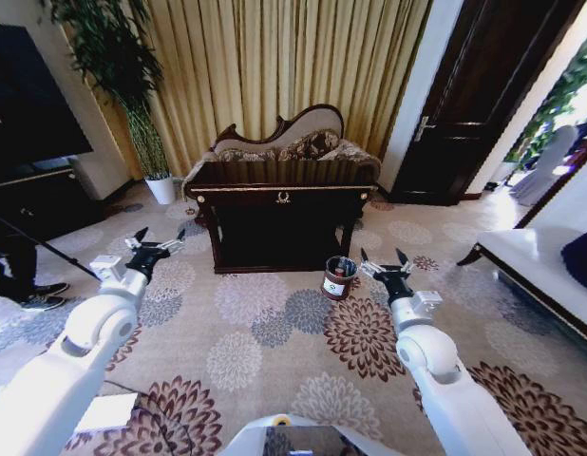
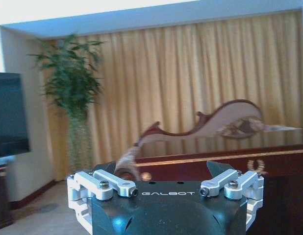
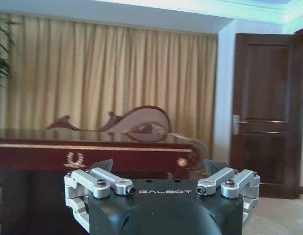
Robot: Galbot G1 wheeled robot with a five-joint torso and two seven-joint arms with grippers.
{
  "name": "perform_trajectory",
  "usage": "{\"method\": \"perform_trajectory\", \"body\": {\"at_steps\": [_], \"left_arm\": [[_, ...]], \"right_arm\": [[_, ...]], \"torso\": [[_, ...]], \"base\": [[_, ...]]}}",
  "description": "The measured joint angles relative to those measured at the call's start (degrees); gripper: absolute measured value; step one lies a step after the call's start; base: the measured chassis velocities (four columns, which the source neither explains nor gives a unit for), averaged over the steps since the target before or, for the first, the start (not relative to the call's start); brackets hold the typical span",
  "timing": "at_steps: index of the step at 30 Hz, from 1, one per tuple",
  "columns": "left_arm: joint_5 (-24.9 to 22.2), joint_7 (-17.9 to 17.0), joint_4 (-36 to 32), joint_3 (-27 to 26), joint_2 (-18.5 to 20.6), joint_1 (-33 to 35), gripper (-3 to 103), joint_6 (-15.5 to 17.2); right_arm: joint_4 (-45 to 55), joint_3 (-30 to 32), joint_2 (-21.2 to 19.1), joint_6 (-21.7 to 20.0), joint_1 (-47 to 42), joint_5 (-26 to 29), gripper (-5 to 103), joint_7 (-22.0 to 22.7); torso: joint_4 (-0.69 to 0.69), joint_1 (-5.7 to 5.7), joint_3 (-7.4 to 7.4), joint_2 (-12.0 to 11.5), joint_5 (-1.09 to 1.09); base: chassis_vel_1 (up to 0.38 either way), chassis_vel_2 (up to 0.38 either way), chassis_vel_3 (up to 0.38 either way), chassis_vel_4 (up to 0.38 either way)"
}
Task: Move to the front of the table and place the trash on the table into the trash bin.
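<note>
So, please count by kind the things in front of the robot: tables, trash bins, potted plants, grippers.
Table: 1
Trash bin: 1
Potted plants: 2
Grippers, left gripper and right gripper, both open: 2
Total: 6

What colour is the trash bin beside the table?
Dark brown with a white label, seen best in the head view: trash bin, right of the table.

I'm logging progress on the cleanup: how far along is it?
Barely started. The robot faces the table from across the carpet, not yet at its front. Left gripper and right gripper are open and empty. Driving closer, picking up trash and filling the trash bin remain.
</note>
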Motion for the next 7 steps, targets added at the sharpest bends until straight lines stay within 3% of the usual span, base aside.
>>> {"method": "perform_trajectory", "body": {"at_steps": [7], "left_arm": [[0.9, 1.2, 0.6, -6.2, -2.9, 5.4, 100, -1.2]], "right_arm": [[-2.7, 5.0, -0.2, -1.3, -0.9, -0.1, 100, -0.1]], "torso": [[0.01, -0.02, -0.01, 0.0, -0.02]], "base": [[0.0, 0.0, 0.0, 0.0]]}}
